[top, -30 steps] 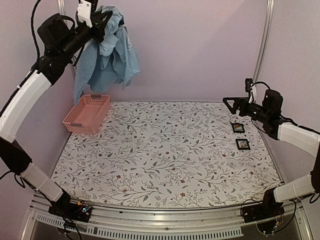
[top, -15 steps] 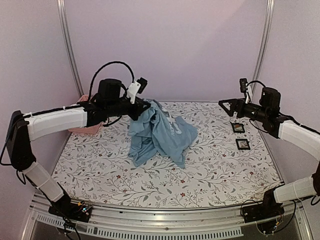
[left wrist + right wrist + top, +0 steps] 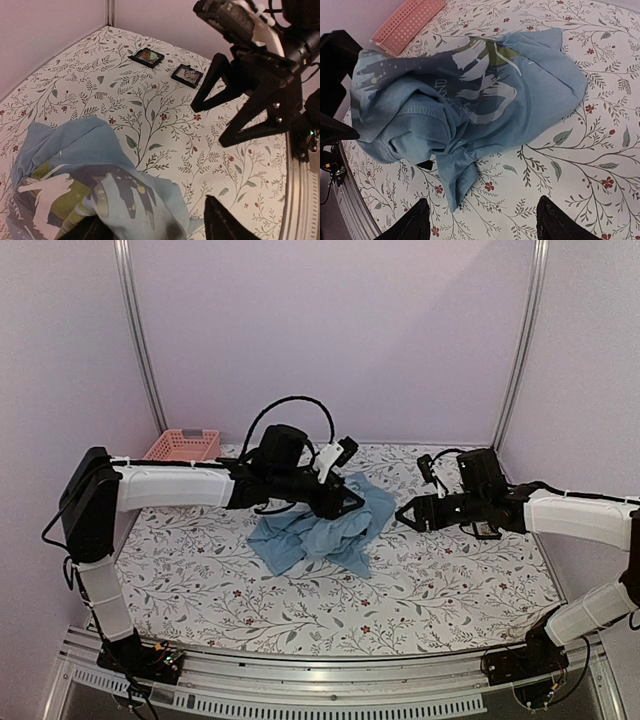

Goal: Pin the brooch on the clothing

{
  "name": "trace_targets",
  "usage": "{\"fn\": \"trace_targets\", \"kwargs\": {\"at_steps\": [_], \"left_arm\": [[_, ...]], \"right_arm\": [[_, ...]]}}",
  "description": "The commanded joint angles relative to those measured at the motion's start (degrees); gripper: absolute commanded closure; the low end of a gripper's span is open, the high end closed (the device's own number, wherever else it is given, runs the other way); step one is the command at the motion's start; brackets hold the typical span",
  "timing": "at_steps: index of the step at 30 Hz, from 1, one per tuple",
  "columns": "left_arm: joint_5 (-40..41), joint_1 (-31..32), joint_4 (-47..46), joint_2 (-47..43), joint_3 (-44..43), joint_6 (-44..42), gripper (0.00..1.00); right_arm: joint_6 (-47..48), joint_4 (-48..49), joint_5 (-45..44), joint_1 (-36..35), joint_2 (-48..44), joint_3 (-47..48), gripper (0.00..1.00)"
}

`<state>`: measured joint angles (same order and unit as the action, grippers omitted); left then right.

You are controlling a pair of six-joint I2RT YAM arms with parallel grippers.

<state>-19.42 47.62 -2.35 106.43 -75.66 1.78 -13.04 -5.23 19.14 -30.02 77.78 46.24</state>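
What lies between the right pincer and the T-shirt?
Only bare floral table separates the right pincer and the T-shirt, clearest in the top view.

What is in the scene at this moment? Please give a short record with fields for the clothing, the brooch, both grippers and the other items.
clothing: light blue T-shirt, crumpled in a heap on the table, print partly showing
brooch: not visible in any view
left gripper: open, just above the heap
right gripper: open, empty, close to the heap, not touching it
other items: pink basket at the far left; two small black frames near a wall
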Motion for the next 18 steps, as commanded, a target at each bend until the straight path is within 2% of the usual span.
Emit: {"fn": "trace_targets", "kwargs": {"at_steps": [1, 6, 11, 14, 18], "left_arm": [[-4.3, -0.21, 0.28, -0.94, -2.46, 0.26, 0.25], [8.01, -1.87, 2.1, -12.97, 4.78, -0.96, 0.01], [26.98, -6.01, 9.85, -22.91, 16.85, 7.42, 0.01], [31.58, -6.86, 12.79, -25.72, 23.8, 14.86, 0.11], [32.12, -6.92, 13.15, -26.09, 32.11, 23.09, 0.33]], "right_arm": [[-5.62, -1.68, -5.97, -3.76, 2.31, -2.75, 0.3], [-6.38, -3.27, -8.42, -6.94, 3.63, -1.11, 0.32], [-9.62, -2.52, -12.49, -11.17, 2.31, -0.94, 0.4], [-14.2, -0.44, -15.67, -16.18, 3.45, -1.83, 0.46], [-16.83, 0.62, -21.6, -24.52, 7.04, -0.06, 0.5]]}}
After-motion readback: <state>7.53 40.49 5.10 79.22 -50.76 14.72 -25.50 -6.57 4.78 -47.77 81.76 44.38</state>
